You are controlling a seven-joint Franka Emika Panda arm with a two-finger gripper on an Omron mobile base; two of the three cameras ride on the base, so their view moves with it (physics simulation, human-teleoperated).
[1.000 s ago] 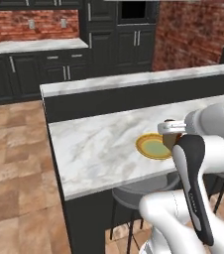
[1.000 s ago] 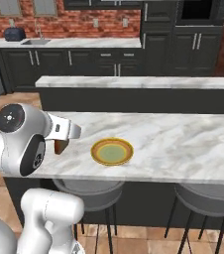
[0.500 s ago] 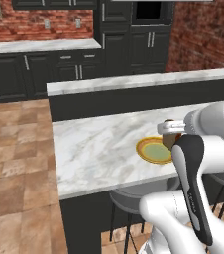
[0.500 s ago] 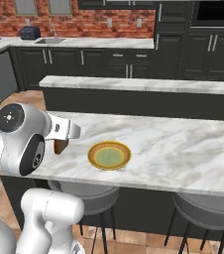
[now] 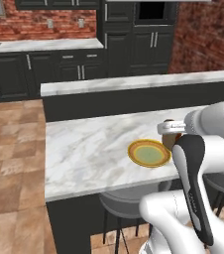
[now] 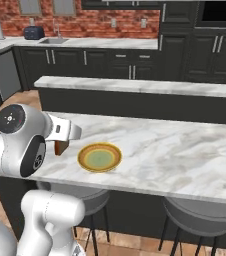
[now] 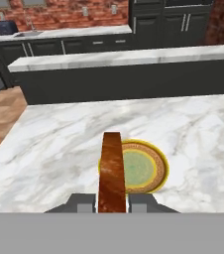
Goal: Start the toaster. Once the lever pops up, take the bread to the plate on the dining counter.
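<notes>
Rendered kitchen in even, soft, bright light with no clear source. Faint shadows only. No glare or blur; edges look slightly coarse, with no edge distortion.

Domestic kitchen. Dark cabinets (image 6: 110,62) and a red brick wall (image 6: 85,12) across the frame top, a sink (image 6: 52,41) upper left, a marble tabletop (image 6: 175,150) at centre, bar stools (image 6: 200,220) below.

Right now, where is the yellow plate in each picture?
Left base view: the plate lies right of centre, beside the arm.
Right base view: left of centre.
Hand view: low centre, behind the held bread.
Shared landmark: the dining counter under it.
</notes>
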